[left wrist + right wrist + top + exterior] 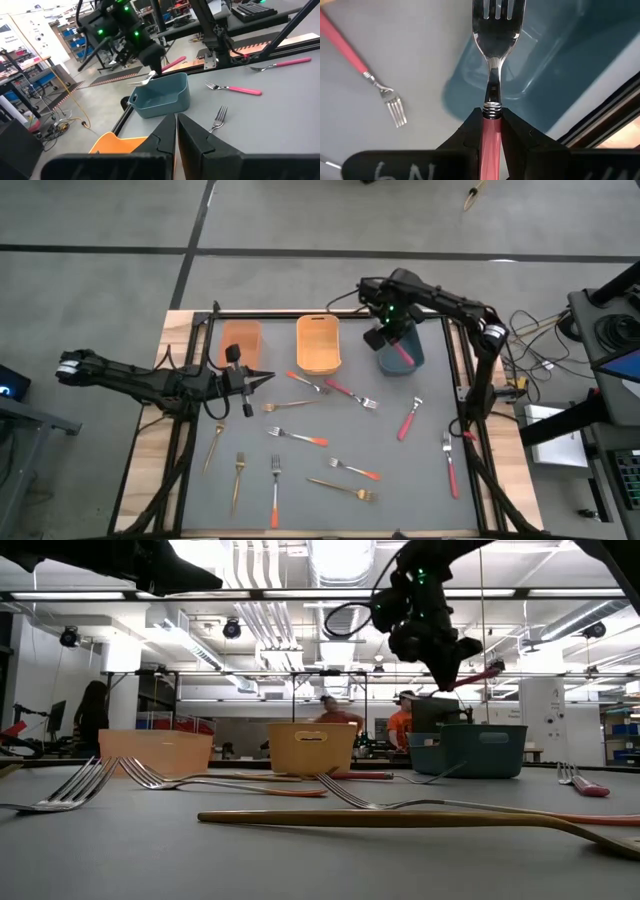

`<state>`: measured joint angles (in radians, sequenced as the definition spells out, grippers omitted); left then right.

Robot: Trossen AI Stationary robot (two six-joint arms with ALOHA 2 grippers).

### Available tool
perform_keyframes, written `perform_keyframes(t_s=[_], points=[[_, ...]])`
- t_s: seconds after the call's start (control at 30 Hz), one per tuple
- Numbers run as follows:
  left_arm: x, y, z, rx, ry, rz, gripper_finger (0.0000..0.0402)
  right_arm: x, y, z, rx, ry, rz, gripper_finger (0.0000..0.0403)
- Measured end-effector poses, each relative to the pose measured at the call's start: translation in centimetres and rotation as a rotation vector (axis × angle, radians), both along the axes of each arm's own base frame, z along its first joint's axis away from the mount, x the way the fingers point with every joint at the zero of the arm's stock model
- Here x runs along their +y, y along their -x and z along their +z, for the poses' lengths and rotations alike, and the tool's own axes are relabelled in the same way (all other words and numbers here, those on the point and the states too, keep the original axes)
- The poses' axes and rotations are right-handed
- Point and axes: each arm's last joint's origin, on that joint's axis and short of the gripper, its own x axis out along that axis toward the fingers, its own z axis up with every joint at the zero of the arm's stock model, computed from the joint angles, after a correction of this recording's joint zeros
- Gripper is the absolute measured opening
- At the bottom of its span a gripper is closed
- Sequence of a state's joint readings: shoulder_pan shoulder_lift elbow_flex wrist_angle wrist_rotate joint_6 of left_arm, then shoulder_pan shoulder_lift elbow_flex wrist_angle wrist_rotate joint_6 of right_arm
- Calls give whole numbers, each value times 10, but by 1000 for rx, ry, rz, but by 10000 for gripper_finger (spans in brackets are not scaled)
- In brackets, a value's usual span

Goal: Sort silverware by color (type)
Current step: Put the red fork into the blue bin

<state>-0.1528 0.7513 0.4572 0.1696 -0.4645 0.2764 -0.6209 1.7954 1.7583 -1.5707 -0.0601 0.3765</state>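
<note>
Aloft, pink-handled fork point(493, 75) tilted over blue bin point(418, 352)

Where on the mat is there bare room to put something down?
The mat is bare between the gold fork and the pink fork at the right edge. Another bare patch lies beside the left gripper, below the peach bin. The centre, below the orange bin, is crowded with forks.

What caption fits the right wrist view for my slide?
Right gripper shut on a pink-handled fork, held tines-forward above the blue bin, a second pink fork lying on the table.
</note>
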Motion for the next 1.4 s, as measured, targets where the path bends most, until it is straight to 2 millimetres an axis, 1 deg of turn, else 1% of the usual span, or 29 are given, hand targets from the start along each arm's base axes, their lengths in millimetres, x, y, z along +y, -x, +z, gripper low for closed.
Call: perform_keyframes(t_s=[0.23, 0.5, 0.8, 0.9, 1.2, 1.4], points=[[0, 0, 0, -1, 0, 0, 0, -23, 14, -6, 10, -19, -32, 35], [0, 0, 0, -2, 0, 0, 0, -35, 13, -23, 36, -59, 26, 35], [0, 0, 0, -1, -2, 0, 0, -36, 10, -34, 43, -102, 50, 35], [0, 0, 0, 0, -3, 0, 0, -36, 12, -38, 55, -114, 47, 35], [0, 0, 0, 0, -2, 0, 0, -31, 23, -63, 142, -173, 64, 34], [0, 0, 0, 0, -3, 0, 0, -35, 26, -66, 153, -153, 57, 34]])
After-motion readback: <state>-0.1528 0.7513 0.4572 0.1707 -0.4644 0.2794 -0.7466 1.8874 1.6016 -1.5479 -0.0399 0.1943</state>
